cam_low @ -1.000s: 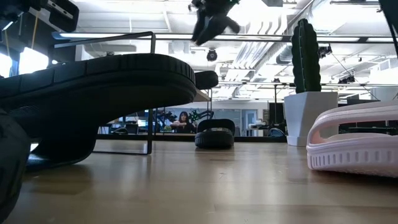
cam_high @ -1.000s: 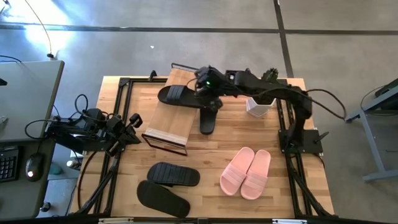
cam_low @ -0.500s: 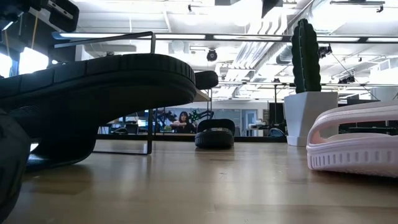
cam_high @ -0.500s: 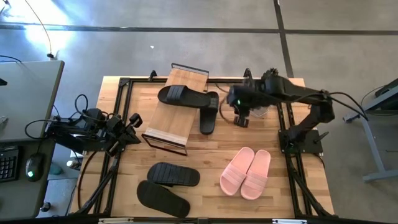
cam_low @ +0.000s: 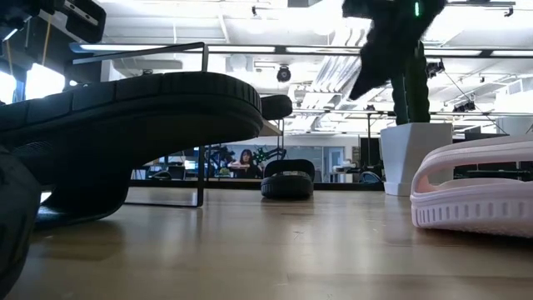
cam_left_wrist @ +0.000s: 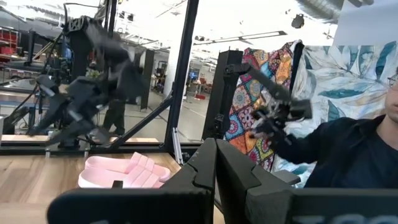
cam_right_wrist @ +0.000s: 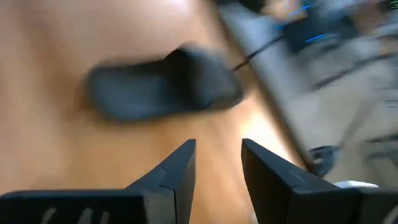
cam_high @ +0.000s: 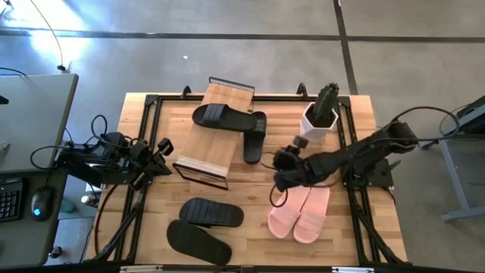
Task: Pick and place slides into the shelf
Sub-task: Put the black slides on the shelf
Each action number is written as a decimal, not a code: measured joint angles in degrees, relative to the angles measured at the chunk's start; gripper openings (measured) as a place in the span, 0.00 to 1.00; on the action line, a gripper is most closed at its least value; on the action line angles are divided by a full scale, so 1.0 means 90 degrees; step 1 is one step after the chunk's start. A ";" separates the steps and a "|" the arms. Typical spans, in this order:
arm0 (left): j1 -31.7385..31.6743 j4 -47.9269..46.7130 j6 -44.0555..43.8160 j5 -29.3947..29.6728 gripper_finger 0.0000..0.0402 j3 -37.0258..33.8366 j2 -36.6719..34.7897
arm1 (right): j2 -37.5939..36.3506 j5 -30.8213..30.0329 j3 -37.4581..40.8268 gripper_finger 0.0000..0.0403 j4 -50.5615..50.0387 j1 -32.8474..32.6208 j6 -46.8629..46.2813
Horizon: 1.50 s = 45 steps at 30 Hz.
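The right gripper (cam_high: 282,179), empty, its two dark fingers (cam_right_wrist: 174,171) narrowly parted, hung above the heel ends of the light pink pair of slides (cam_high: 300,211). One black slide (cam_high: 223,117) lay on the slanted bamboo shelf (cam_high: 214,133); another (cam_high: 255,137) lay flat on the table beside it. The left gripper (cam_high: 161,155) waited at the table's left edge, its fingers shut. The wrist picture blurred a dark slide (cam_right_wrist: 163,90).

Matte black rubber slide sandals (cam_high: 224,117); light pink slide pair (cam_high: 301,211) (ribbed soles); pale bamboo slanted shelf (cam_high: 214,148), thin black frame.
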State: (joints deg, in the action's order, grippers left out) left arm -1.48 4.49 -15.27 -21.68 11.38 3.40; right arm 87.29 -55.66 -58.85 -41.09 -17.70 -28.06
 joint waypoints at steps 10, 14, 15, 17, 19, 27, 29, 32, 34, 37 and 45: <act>0.0000 0.0000 0.0034 0.0118 0.00 0.0002 0.0001 | 0.0243 0.0947 0.2564 0.29 0.6116 0.1508 0.1811; -0.0001 0.0002 0.0046 0.0168 0.00 0.0002 0.0000 | 0.0261 0.1422 0.2648 0.29 0.6785 0.2093 0.2405; -0.0001 0.0002 0.0049 0.0168 0.00 0.0002 0.0000 | 0.0260 0.1676 0.2612 0.29 0.6752 0.2233 0.2413; 0.0000 0.0002 0.0051 0.0166 0.00 0.0002 0.0000 | 0.0262 0.2294 0.2554 0.29 0.6747 0.2495 0.2438; 0.0000 0.0000 0.0051 0.0166 0.00 0.0002 0.0000 | 0.0309 0.2629 0.2486 0.29 0.6761 0.2723 0.2456; -0.0002 -0.0005 0.0051 0.0169 0.00 0.0002 0.0002 | 0.0825 0.3018 0.2262 0.29 0.6782 0.3006 0.2585; -0.0002 -0.0004 0.0051 0.0197 0.00 0.0002 0.0001 | 0.1121 0.2882 0.2116 0.29 0.6796 0.2988 0.2728; -0.0002 -0.0005 0.0051 0.0197 0.00 0.0002 0.0000 | 0.1505 0.2450 0.1867 0.29 0.6784 0.2888 0.3076; -0.0002 -0.0006 0.0051 0.0198 0.00 0.0002 0.0002 | 0.1719 0.2071 0.1681 0.29 0.6799 0.2785 0.3378; -0.0002 -0.0019 0.0051 0.0200 0.00 0.0002 0.0002 | 0.1984 0.1423 0.1392 0.29 0.6789 0.2625 0.3701; -0.0002 -0.0170 0.0051 0.0212 0.00 0.0002 0.0001 | 0.2268 0.0913 0.1059 0.29 0.6722 0.2536 0.4011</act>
State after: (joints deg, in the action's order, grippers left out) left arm -1.50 2.96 -14.81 -19.77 11.40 3.41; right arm 107.70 -47.44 -49.32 19.40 5.12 8.04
